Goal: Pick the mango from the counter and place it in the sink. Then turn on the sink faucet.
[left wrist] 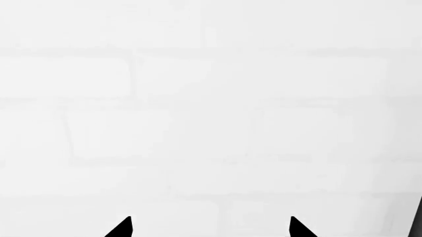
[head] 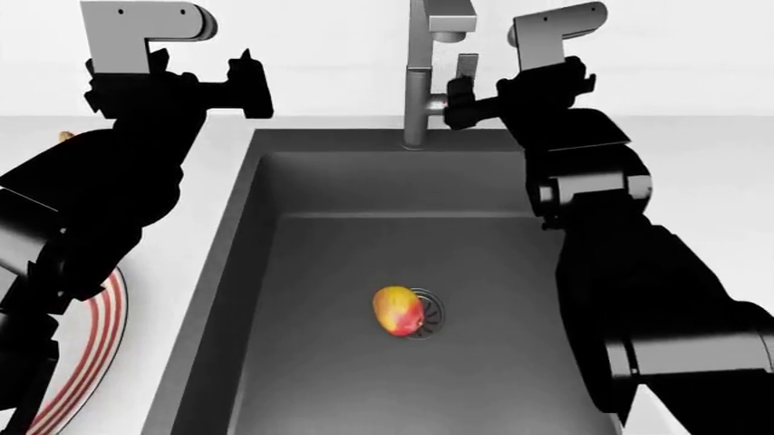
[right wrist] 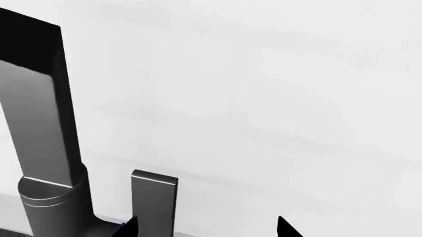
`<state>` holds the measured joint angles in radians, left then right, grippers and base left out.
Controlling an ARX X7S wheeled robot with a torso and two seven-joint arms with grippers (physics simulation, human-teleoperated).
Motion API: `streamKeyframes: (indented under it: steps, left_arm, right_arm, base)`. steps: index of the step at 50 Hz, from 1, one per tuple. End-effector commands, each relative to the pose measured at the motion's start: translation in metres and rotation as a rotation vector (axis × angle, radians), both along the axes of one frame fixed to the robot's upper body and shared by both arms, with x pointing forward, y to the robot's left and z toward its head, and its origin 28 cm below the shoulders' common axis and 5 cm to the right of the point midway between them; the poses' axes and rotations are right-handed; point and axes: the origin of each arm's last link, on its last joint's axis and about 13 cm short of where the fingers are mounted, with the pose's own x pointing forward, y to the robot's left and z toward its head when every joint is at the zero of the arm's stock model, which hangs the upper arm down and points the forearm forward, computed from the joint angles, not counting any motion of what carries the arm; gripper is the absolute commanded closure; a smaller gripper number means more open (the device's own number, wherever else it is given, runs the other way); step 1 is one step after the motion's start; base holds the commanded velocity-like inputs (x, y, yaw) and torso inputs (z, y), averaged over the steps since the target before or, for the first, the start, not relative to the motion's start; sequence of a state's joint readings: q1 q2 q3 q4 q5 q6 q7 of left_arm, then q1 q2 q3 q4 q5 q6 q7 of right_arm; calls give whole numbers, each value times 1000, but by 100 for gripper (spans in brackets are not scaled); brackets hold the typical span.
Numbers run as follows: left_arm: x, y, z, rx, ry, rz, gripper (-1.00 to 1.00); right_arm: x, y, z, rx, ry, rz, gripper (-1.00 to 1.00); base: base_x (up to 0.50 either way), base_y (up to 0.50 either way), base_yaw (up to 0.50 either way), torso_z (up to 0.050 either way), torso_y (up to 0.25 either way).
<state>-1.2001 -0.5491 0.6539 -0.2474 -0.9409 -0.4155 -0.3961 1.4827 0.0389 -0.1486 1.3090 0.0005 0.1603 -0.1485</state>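
The mango [head: 398, 310], yellow-orange with a red blush, lies on the floor of the dark grey sink [head: 303, 181], touching the round silver drain [head: 426, 313]. The brushed-steel sink faucet [head: 418, 86] rises at the sink's back rim. My right gripper [head: 459, 98] is open at its small side lever [head: 466, 66]. In the right wrist view the lever [right wrist: 153, 200] stands between the spread fingers of the gripper [right wrist: 207, 228], close to one tip, beside the faucet column [right wrist: 39, 123]. My left gripper [head: 256, 83] is raised over the counter [head: 203, 236], open and empty, and in its wrist view the gripper [left wrist: 211, 228] faces a white tiled wall.
A red-and-white striped plate [head: 94, 349] lies on the counter left of the sink, partly under my left arm. A small brown bread-like piece [head: 65, 137] peeks out behind that arm. White tiled wall stands behind the faucet.
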Motion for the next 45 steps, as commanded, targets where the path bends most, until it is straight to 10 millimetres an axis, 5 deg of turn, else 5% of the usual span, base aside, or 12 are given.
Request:
streamKeyframes:
  steps: [1,45]
  left_arm:
    - [0,0,1,1,-1,1,-100]
    - [1,3,0,16,5,14,-100]
  right_arm:
    - [0,7,4,-9,-4,38,-100]
    - [1,11,21,-5,-44,50,-100]
  base:
    - [0,0,0,0,0]
    - [0,0,0,0,-32]
